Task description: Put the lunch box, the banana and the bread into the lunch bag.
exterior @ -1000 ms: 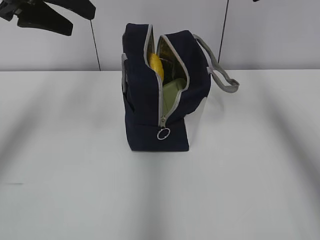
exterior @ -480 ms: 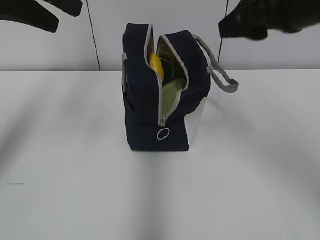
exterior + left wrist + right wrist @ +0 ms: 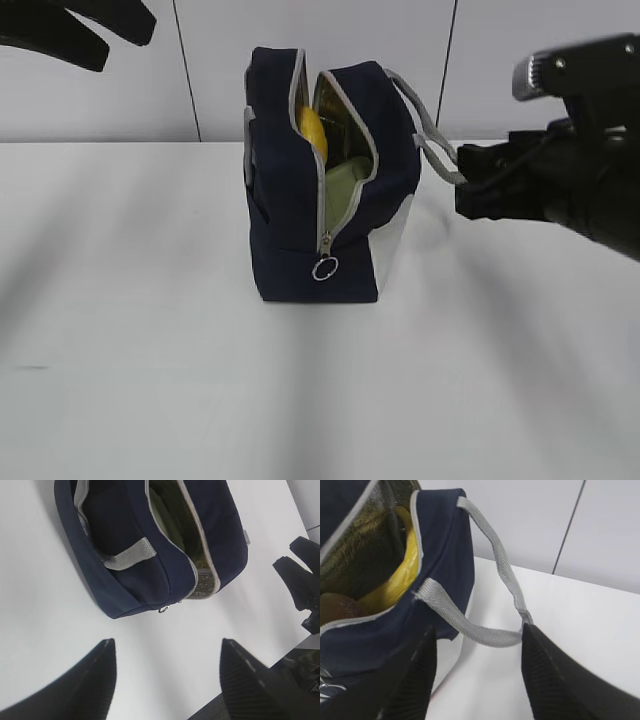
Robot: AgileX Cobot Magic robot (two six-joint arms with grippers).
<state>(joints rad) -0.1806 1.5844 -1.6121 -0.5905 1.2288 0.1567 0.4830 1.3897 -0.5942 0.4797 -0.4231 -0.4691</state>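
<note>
A plain white table (image 3: 150,350) runs back to a pale panelled wall, and the lunch bag (image 3: 290,200) stands upright near its middle, zipper end toward the exterior camera, the zip undone down to the ring pull (image 3: 324,268) so the mouth gapes. Inside, the banana (image 3: 313,130) leans high against the foil lining, the sage-green lid of the lunch box (image 3: 343,190) shows lower down, and in the right wrist view a brown rounded shape, most likely the bread (image 3: 332,607), sits beside the banana. All three things look to be in the bag already.

The left tool (image 3: 167,677) hangs above and to the left of the bag, its jaws spread wide with only bare table between them. The right tool (image 3: 477,680) is low, just beside the bag's right side, jaws also wide and empty — the grey handle (image 3: 495,575) loops right in front of them.

The risks from here, as I judge them:
- The right tool is close to that handle; catching it on a pull-away would drag or tip the bag, which stands tall on a narrow base
- A tipped bag with an open mouth could spill the banana, which rides highest
- The left tool coming down carelessly could knock the bag's upper edge
</note>
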